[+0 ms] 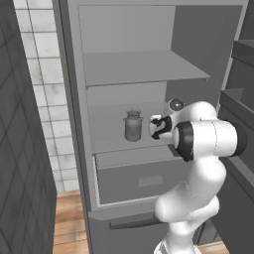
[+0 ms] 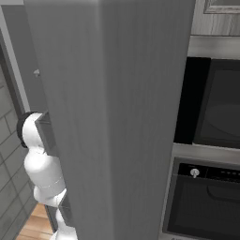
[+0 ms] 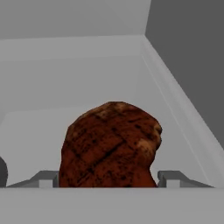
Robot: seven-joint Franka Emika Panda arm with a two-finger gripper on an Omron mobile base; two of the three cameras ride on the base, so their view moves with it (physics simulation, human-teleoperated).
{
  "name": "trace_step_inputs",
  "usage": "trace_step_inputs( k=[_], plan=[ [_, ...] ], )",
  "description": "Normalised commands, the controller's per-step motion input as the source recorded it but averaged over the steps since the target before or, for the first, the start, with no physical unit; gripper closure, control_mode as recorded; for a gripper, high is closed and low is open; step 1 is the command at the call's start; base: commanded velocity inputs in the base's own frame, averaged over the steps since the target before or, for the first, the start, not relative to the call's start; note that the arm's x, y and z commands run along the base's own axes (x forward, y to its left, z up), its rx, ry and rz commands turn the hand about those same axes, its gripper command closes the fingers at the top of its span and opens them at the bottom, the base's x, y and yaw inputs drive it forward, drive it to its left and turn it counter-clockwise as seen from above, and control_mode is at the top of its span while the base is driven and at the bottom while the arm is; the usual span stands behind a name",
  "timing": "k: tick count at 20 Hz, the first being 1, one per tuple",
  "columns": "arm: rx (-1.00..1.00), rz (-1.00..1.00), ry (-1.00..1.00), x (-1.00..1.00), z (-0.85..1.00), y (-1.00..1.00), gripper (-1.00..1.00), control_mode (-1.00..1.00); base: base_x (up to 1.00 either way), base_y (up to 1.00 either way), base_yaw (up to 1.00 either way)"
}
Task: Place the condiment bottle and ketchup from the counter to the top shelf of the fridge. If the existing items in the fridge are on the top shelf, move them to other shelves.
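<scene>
Drumstick (image 3: 111,146), brown and roasted, fills the middle of the hand view, lying on a pale grey shelf (image 3: 175,131) away from that shelf's right rear corner, where the back wall meets the darker side wall. The gripper (image 3: 107,179) is spread wide, one finger tip (image 3: 46,179) on either side of the meat at its lower edge; whether the tips touch it I cannot tell.

From the left base view the open fridge (image 1: 74,124) shows more: the top shelf (image 1: 144,67) is bare, and the milk can (image 1: 133,125) stands upright near the middle of the shelf below, above the grey drawer (image 1: 141,181). The arm's wrist reaches in over the right end of that lower shelf, just beside the can, and hides the drumstick from this side.

In the right base view the fridge's open grey door blocks the interior; a dark oven (image 2: 211,197) sits to its right.
</scene>
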Motion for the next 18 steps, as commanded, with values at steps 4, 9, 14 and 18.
trace_step_inputs(
  k=[4,9,14,18],
  plan=[
    [0.0,0.0,0.0,0.79,-0.36,-0.14,1.0,-1.0,0.0,0.0,0.0],
    [0.0,0.0,0.0,0.74,-0.29,-0.24,-1.0,-1.0,0.0,0.0,0.0],
    [-0.01,0.0,-0.01,0.89,-0.3,-0.12,-1.0,-1.0,0.0,0.0,0.0],
    [0.0,0.0,-0.02,0.7,-0.11,-0.3,-1.0,-1.0,0.0,0.0,0.0]
  ],
)
